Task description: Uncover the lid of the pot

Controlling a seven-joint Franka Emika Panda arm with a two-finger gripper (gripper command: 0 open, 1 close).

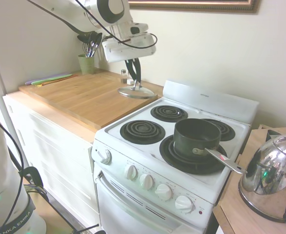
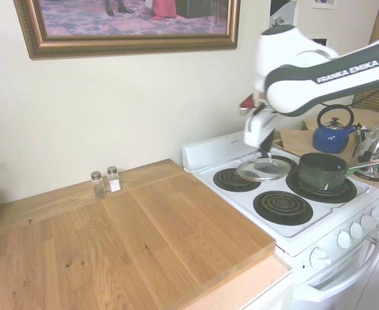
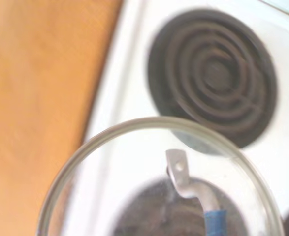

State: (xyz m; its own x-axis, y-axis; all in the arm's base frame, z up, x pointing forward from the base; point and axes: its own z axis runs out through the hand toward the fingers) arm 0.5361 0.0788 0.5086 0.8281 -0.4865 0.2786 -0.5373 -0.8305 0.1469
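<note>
The white stove (image 1: 181, 161) fills the lower centre of the first exterior view, with four dark coil burners (image 1: 143, 131) on top and a row of knobs (image 1: 146, 181) along its front. To its left, a broad wooden countertop (image 1: 89, 97) runs toward the upper left of the frame.

The white arm (image 2: 318, 71) enters from the upper right in the second exterior view and from the upper left in the first. Its gripper (image 1: 134, 80) points downward, fingers pinched together on the loop handle of the lid (image 1: 136, 91). The lid hangs clear of the pot, tilted slightly; in the first exterior view it appears over the counter's back right corner, just left of the stove, while the second exterior view shows it above the stove's rear burners. In the wrist view the lid's glass rim (image 3: 134, 128) arcs across the lower frame.

The pot (image 1: 196, 138) sits uncovered on the front right burner, right of centre, its silver handle reaching toward the lower right.

A shiny kettle (image 1: 272, 175) stands at the right edge, a blue kettle (image 2: 331, 132) sits at the right of the second exterior view, a green utensil cup (image 1: 86, 63) holds the upper left, and two small shakers (image 2: 105, 183) stand left of centre in the second exterior view.
</note>
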